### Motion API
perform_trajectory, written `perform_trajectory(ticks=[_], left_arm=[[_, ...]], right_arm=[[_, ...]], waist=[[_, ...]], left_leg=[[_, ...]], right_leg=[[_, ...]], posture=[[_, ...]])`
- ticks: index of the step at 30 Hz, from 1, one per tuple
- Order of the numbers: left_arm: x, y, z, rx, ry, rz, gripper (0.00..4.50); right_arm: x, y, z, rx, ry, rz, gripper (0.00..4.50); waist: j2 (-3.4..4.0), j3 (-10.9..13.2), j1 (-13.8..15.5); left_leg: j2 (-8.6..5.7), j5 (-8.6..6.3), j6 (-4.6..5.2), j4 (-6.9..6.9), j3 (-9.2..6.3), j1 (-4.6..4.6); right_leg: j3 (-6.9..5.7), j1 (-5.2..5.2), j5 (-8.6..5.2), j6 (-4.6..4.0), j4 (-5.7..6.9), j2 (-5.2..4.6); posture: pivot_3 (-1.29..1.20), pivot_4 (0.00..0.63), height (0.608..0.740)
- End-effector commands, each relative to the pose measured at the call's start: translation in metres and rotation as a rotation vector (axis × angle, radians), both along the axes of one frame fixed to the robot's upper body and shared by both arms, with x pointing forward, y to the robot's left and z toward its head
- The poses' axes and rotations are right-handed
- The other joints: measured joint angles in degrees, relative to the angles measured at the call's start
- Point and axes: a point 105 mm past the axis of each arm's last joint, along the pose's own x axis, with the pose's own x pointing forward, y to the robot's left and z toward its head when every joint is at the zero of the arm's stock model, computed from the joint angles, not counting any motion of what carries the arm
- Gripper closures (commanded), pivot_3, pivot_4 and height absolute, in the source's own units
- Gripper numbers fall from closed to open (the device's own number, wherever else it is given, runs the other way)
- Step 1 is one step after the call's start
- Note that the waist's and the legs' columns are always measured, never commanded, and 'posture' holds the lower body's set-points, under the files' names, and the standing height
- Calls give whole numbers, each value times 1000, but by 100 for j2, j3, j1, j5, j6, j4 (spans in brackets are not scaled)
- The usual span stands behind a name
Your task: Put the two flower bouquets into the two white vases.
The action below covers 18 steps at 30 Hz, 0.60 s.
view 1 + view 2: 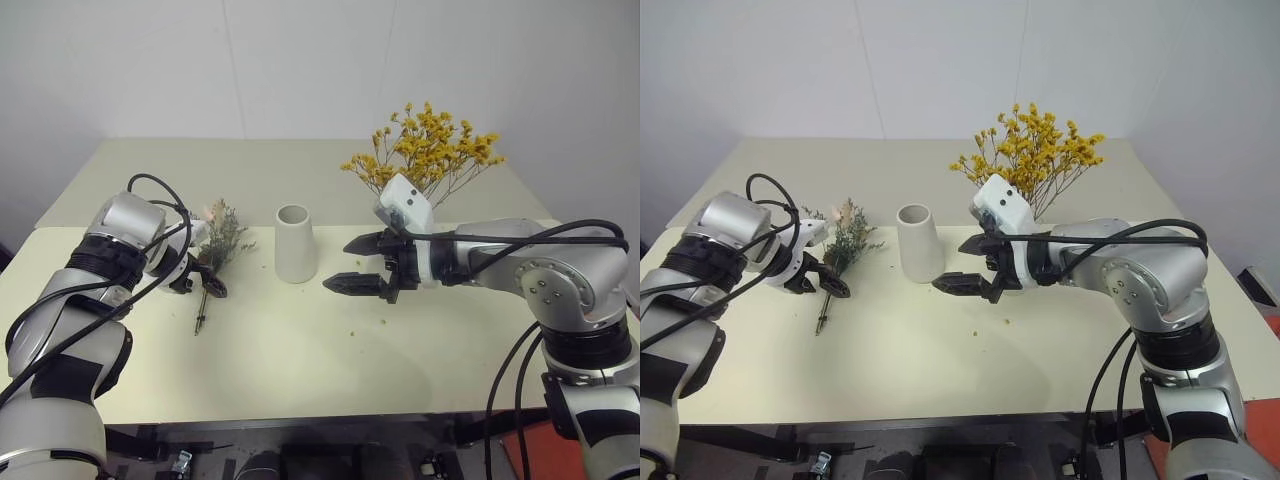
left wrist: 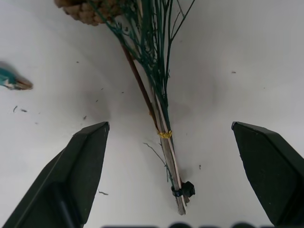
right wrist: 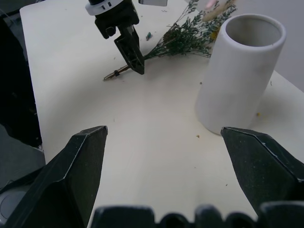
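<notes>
The grey-green bouquet [image 1: 222, 243] with pinkish plumes lies flat on the table, left of the cone-shaped white vase [image 1: 295, 243], which stands upright with nothing in it. My left gripper [image 1: 200, 285] points down over the bouquet's stems [image 2: 164, 137], open, one finger on each side and not touching them. My right gripper [image 1: 337, 264] hovers open just right of that vase [image 3: 242, 71], holding nothing. The yellow bouquet [image 1: 430, 150] stands upright behind my right wrist, which hides its lower stems. The second white vase is hidden.
The cream table [image 1: 300, 360] has free room in front of the vase. A second table [image 1: 250, 165] adjoins behind, against a white wall. A few yellow crumbs [image 1: 352, 331] lie on the tabletop.
</notes>
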Motion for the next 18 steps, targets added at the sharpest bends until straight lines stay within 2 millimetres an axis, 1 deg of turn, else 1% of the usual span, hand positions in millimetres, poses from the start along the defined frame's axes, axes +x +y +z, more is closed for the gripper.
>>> perform_trajectory(ticks=[1,4,7,12,18], left_arm=[[3,2,7,33,-12,-14,0],[4,7,3,65,-2,-12,0],[5,4,4,53,1,-21,0],[6,5,0,60,14,-17,0],[7,2,-2,62,20,-33,0]], right_arm=[[-3,-1,13,36,-63,-7,27],[-3,-1,11,40,-63,-10,27],[-2,-1,10,42,-65,-16,27],[-1,0,11,52,-72,-20,27],[-1,1,10,55,-72,-22,27]], waist=[[0,0,1],[0,0,0],[0,0,2],[-1,0,0],[-1,-1,4]], left_leg=[[0,0,0,0,0,0],[0,0,0,1,0,1],[0,0,0,2,-1,2],[0,0,0,3,-1,2],[0,0,0,4,-1,4]], right_leg=[[0,0,0,0,0,0],[0,0,0,1,1,1],[0,1,-1,2,4,0],[0,1,-1,2,4,1],[0,3,-2,4,7,0]], posture=[[0,150,740],[0,150,740],[0,150,740],[0,150,740],[0,150,740]])
